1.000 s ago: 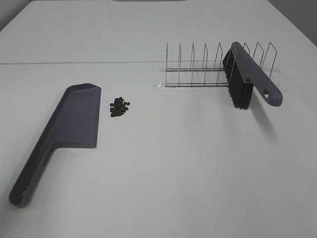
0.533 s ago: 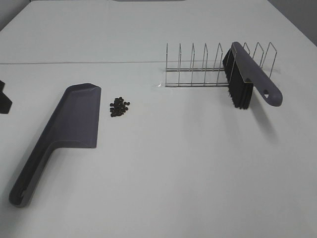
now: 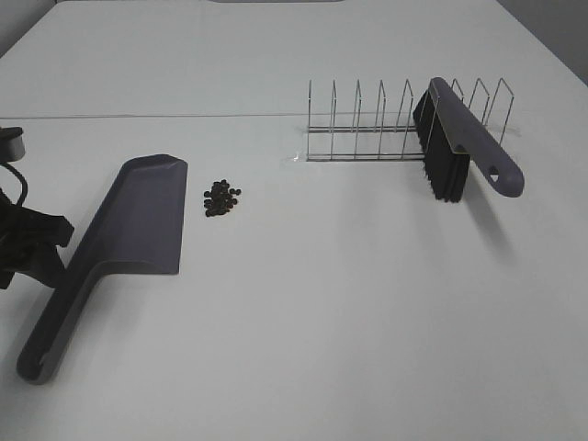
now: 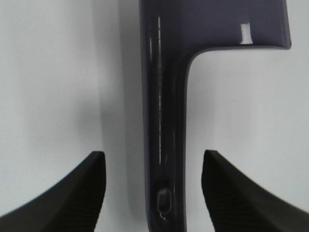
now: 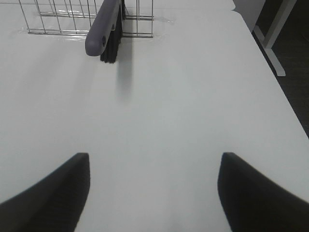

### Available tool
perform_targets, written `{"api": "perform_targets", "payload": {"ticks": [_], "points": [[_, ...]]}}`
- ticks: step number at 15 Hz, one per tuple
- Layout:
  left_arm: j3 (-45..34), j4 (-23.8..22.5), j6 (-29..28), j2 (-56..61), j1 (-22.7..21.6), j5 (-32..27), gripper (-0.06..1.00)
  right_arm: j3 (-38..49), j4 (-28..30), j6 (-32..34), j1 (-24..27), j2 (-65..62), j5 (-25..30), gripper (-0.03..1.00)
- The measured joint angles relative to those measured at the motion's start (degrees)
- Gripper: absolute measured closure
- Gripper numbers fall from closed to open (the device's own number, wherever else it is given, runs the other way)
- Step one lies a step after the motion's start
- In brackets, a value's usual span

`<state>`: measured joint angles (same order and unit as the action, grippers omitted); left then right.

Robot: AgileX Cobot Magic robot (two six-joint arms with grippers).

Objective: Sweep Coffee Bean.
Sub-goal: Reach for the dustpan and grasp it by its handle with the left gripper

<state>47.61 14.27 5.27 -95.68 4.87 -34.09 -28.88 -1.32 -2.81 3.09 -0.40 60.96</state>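
Left jaws: we see the left gripper spread wide, one dark finger on each side of the dustpan handle. White table shows between each finger and the handle, so it grips nothing.
Right jaws: we find the right gripper also parted, with only bare tabletop between its fingers; it holds and touches nothing.
Coffee beans: we spot the coffee beans in a small dark cluster on the table, just beside the dustpan's long edge and apart from it.
Dustpan: we see it lying flat, handle end toward the near-left corner.
Brush: we note the brush leaning in the wire rack, bristles down, well apart from the beans and both grippers.
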Motion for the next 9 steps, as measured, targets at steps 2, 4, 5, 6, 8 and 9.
{"api": "perform_targets", "payload": {"ticks": [2,4,5,6,8,9], "points": [[0.00,0.00,0.00,-1.38,1.20,2.06,0.37,0.00,0.00,0.00,0.00,0.00,0.00,0.26],[0.00,-0.46,-0.23,-2.98,3.72,4.35,0.37,0.00,0.00,0.00,0.00,0.00,0.00,0.26],[0.00,-0.57,-0.74,-3.67,4.13,4.98,0.37,0.00,0.00,0.06,0.00,0.00,0.00,0.26],[0.00,-0.97,-1.49,-4.24,4.18,6.02,0.37,0.00,0.00,0.06,0.00,0.00,0.00,0.26],[0.00,-1.72,-2.18,-5.56,4.18,8.42,0.37,0.00,0.00,0.06,0.00,0.00,0.00,0.26],[0.06,-1.72,-2.35,-6.36,4.18,9.28,0.37,0.00,0.00,0.06,0.00,0.00,0.00,0.26]]}}
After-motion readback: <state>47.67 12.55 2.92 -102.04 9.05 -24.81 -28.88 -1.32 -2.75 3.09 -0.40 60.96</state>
